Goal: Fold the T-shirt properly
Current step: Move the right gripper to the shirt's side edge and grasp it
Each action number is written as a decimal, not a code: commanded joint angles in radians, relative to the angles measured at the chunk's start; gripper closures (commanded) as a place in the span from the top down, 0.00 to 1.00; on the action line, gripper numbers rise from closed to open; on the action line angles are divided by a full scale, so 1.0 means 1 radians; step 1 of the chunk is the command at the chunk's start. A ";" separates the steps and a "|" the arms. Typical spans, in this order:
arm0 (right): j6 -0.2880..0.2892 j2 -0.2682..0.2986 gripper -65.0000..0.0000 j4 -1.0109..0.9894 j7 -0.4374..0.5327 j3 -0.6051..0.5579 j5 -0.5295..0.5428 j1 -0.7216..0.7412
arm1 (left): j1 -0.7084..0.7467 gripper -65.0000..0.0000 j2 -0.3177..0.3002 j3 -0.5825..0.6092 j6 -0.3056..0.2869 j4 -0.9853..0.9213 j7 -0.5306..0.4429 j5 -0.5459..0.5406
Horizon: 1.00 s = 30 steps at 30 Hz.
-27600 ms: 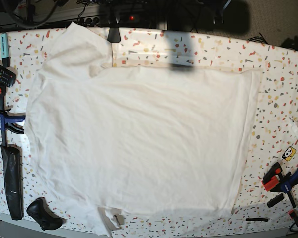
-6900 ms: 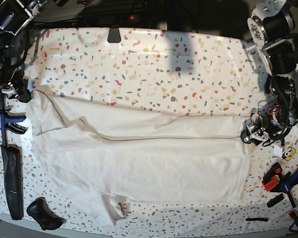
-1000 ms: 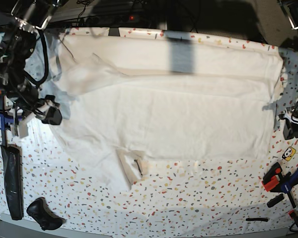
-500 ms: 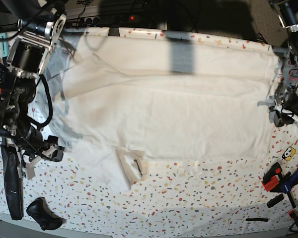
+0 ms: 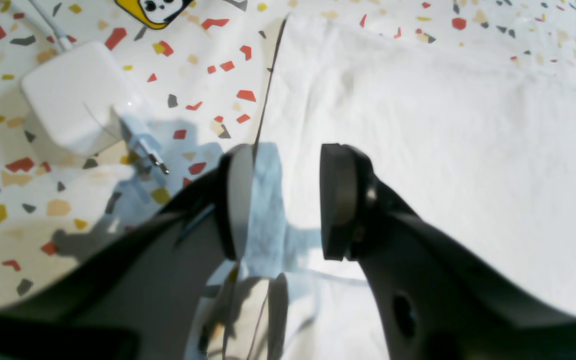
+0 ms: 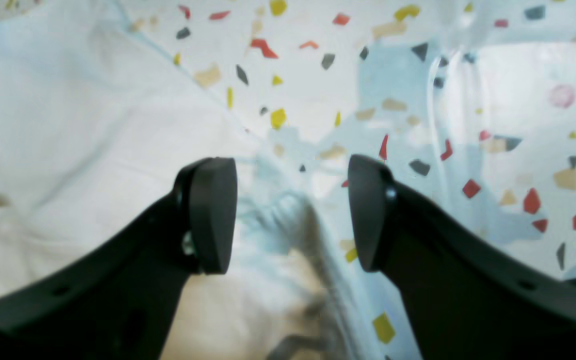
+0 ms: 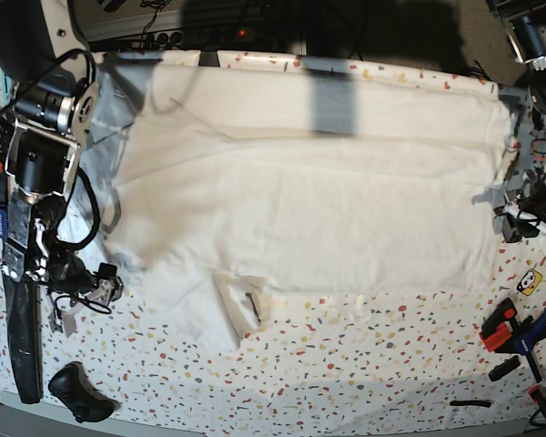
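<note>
White speckled terrazzo tabletop (image 7: pixel 364 382) fills the base view, and most of its upper half is covered by the T-shirt (image 7: pixel 309 200), which is spread flat with a long fold line running across near its top edge. A small flap with a tag is seen at the shirt's lower edge, left of centre.

At the right edge of the base view the left gripper (image 7: pixel 517 223) is held well above the shirt's right border. Only the left wrist view shows its jaws: the left gripper (image 5: pixel 288 200) is seen with its pads apart, a dark hem line of the shirt (image 5: pixel 443 125) running up from the left pad; whether cloth is pinched cannot be told. That view also reveals a white charger (image 5: pixel 75 97) with metal prongs at upper left, and a yellow sticker (image 5: pixel 155 9) at the top edge, the latter visible in the base view as a small tag (image 7: pixel 528 282).

At lower left of the base view the right gripper (image 7: pixel 98 282) is seen beside the shirt's left edge. In the right wrist view the right gripper (image 6: pixel 290 210) is shown with jaws wide apart, a bunched ridge of fabric (image 6: pixel 93 125) lying below the gap, nothing being held.

Clamps (image 7: pixel 519 332) are seen at lower right, and a black object (image 7: pixel 77 393) at lower left.
</note>
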 commanded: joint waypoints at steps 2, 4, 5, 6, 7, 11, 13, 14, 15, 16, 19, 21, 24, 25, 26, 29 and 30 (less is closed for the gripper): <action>0.003 0.018 0.55 -0.039 0.044 0.001 -0.009 0.052 | -0.017 0.34 -0.015 -0.005 0.000 0.018 -0.018 -0.012; 0.002 0.018 0.55 -0.074 0.051 0.001 -0.008 0.056 | -0.016 0.34 -0.015 -0.005 0.000 0.018 -0.017 -0.012; 0.000 0.016 0.55 -0.084 0.051 0.001 -0.008 0.056 | -0.017 0.34 -0.015 -0.005 0.000 0.018 -0.017 -0.012; 0.000 0.014 0.55 -0.092 0.050 0.001 -0.008 0.054 | -0.017 0.34 -0.015 -0.005 0.000 0.018 -0.017 -0.012; 0.000 0.011 0.55 -0.096 0.047 0.001 -0.008 0.053 | -0.017 0.34 -0.015 -0.005 0.000 0.018 -0.018 -0.012; 0.000 -0.010 0.55 -0.096 0.007 0.000 -0.009 0.053 | -0.016 0.34 -0.015 -0.005 0.000 0.018 -0.017 -0.012; 0.003 -0.022 0.54 -0.096 -0.002 0.000 -0.009 0.053 | -0.017 0.34 -0.015 -0.005 0.000 0.018 -0.018 -0.012; 0.004 -0.030 0.54 -0.096 -0.015 0.000 -0.009 0.053 | -0.017 0.34 -0.015 -0.005 0.000 0.018 -0.018 -0.012; 0.004 -0.037 0.54 -0.096 -0.028 0.000 -0.009 0.053 | -0.017 0.34 -0.015 -0.005 0.000 0.018 -0.017 -0.012; 0.004 -0.044 0.54 -0.096 -0.038 0.000 -0.009 0.053 | -0.017 0.34 -0.015 -0.005 0.000 0.018 -0.017 -0.012; 0.003 -0.057 0.54 -0.096 -0.048 0.000 -0.025 0.053 | -0.017 0.34 -0.015 -0.005 0.000 0.018 -0.017 -0.013; 0.003 -0.060 0.47 -0.096 -0.055 0.000 -0.034 0.053 | -0.017 0.34 -0.015 -0.005 0.000 0.018 -0.017 -0.012; 0.003 -0.059 0.31 -0.096 -0.083 0.000 -0.034 0.053 | -0.017 0.34 -0.015 -0.005 0.000 0.018 -0.018 -0.012; 0.003 -0.059 0.26 -0.096 -0.095 0.000 -0.034 0.053 | -0.017 0.34 -0.015 -0.005 0.000 0.018 -0.018 -0.012; 0.003 -0.059 0.22 -0.096 -0.103 0.000 -0.034 0.053 | -0.017 0.34 -0.015 -0.005 0.000 0.018 -0.018 -0.012; 0.004 -0.059 0.18 -0.096 -0.109 0.001 -0.034 0.053 | -0.017 0.34 -0.015 -0.005 0.000 0.018 -0.018 -0.012; 0.004 -0.058 0.18 -0.096 -0.109 0.001 -0.034 0.053 | -0.017 0.34 -0.015 -0.005 0.000 0.018 -0.018 -0.013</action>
